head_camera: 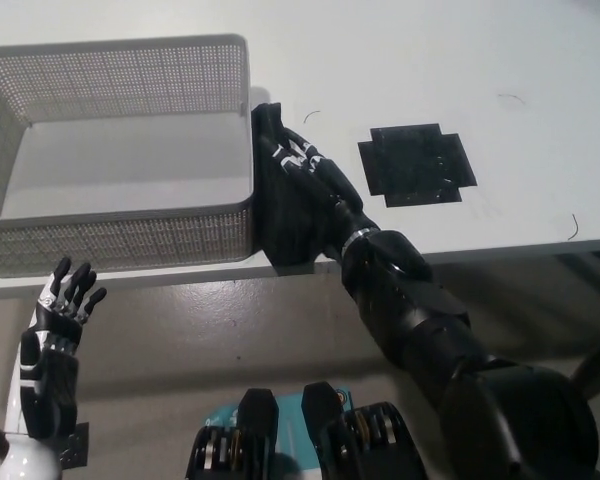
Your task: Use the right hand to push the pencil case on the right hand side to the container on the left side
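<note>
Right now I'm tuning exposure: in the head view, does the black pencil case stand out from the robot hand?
Head view: barely; the pencil case and right robot hand merge into one dark mass beside the container; the white table is bright, with soft shadows.

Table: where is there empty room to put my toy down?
Free: the white table right of the black cross-shaped patch, and the floor of the grey mesh basket. Crowded: the basket's right wall, where the black right hand presses the black pencil case. The white left hand rests below the table.
</note>
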Available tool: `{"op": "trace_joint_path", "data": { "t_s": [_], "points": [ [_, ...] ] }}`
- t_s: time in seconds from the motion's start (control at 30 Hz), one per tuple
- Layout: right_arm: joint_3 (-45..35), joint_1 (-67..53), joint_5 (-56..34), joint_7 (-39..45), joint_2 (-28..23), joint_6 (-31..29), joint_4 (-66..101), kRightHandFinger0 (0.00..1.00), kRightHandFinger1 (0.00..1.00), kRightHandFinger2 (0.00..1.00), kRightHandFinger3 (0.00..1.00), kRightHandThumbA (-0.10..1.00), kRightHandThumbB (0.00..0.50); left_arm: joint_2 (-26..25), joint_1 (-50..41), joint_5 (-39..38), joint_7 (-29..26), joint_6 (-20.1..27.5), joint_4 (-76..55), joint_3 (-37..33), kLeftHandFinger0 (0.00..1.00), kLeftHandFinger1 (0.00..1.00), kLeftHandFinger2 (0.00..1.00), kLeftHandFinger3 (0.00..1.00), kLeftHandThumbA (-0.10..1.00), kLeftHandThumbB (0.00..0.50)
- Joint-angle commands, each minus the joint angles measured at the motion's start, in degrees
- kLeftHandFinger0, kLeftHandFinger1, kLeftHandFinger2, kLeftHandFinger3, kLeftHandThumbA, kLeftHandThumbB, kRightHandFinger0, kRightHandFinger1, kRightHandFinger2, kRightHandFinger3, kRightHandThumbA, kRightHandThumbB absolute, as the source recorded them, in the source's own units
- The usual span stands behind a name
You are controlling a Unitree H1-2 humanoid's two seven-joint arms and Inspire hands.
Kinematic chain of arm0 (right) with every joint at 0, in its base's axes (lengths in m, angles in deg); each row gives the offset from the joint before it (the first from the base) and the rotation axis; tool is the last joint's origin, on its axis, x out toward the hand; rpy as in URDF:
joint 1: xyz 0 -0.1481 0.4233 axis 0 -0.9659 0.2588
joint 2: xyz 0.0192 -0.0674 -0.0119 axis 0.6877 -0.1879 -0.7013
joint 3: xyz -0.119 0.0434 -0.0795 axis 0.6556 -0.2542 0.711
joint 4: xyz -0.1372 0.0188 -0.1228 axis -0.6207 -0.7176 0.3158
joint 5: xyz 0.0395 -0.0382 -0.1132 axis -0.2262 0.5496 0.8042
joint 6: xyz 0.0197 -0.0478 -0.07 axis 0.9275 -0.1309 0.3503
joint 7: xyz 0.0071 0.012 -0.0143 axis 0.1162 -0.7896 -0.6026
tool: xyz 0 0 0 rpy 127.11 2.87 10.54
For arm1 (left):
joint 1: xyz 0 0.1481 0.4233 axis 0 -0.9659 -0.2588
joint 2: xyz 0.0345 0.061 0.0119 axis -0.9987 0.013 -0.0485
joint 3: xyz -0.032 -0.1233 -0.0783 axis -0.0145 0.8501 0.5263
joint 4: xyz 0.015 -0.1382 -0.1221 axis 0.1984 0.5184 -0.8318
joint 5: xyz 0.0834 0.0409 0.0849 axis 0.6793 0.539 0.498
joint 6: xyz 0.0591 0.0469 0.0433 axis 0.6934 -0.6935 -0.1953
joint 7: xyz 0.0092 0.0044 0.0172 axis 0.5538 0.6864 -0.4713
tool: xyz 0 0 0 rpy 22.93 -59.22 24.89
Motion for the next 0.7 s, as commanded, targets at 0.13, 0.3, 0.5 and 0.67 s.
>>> {"op": "trace_joint_path", "data": {
  "t_s": [0.13, 0.3, 0.5, 0.67],
  "points": [
    [1.24, 4.12, 1.16, 0.67, 2.09, 0.37, -0.01, 1.0, 1.0, 1.0, 1.0, 1.0, 0.413, -1.07, 0.86, 0.13, 0.28, 2.22, -2.34, 0.69, 1.0, 1.0, 1.0, 1.0, 1.0, 0.395],
    [2.63, 4.29, 2.7, -2.02, 0.31, -2.53, 0.6, 1.0, 1.0, 1.0, 1.0, 1.0, 0.406, -0.85, 0.4, -0.05, 0.23, 1.65, -2.94, 0.52, 1.0, 1.0, 1.0, 1.0, 1.0, 0.396],
    [2.05, 5.25, 1.74, -2.11, -4.1, -5.21, 1.89, 1.0, 1.0, 1.0, 1.0, 1.0, 0.398, -1.31, 0.44, -0.71, 0.62, 1.59, -2.61, 0.61, 1.0, 1.0, 1.0, 1.0, 1.0, 0.385],
    [1.63, 6.34, 1.4, -1.75, -7.6, -8.2, 3.82, 1.0, 1.0, 1.0, 1.0, 1.0, 0.387, -0.96, 0.6, -1.22, 0.78, 1.36, -2.77, 0.22, 1.0, 1.0, 1.0, 1.0, 1.0, 0.403]
  ]
}}
